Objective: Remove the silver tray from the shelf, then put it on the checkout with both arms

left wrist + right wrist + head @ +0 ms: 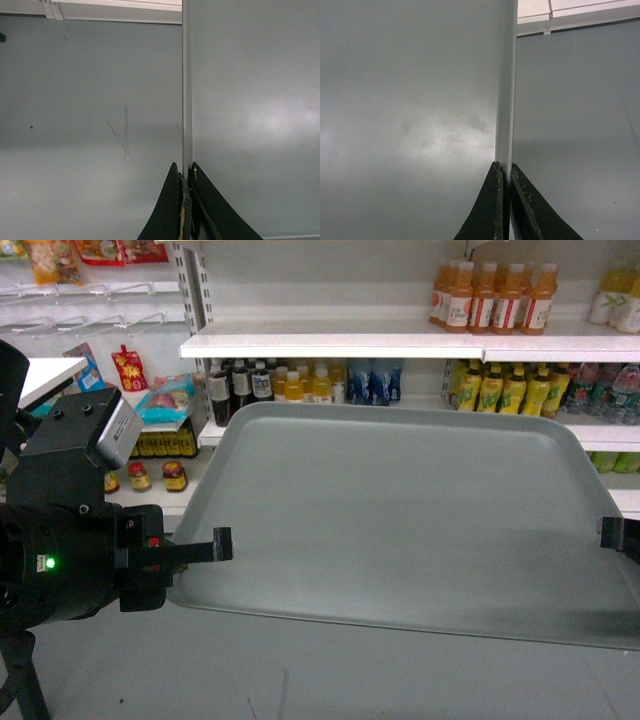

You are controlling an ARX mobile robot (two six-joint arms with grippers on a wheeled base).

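The silver tray [400, 520] is held in the air in front of the shelf [330, 340], roughly level, filling the middle of the head view. My left gripper [222, 543] is shut on the tray's left rim, and my right gripper [612, 533] is shut on its right rim. In the left wrist view the two black fingers [172, 200] pinch the rim edge [187, 100], with my left gripper [184, 170] at the bottom. The right wrist view shows the same grip: my right gripper [503, 169] clamps the tray's rim [506, 90]. The checkout is partly in view at the left edge of the head view, behind my left arm.
Shelf boards behind the tray carry bottled drinks [495, 298] and jars [160, 477]. A grey floor [300, 670] lies under the tray. My left arm's black body [60, 540] fills the left of the head view.
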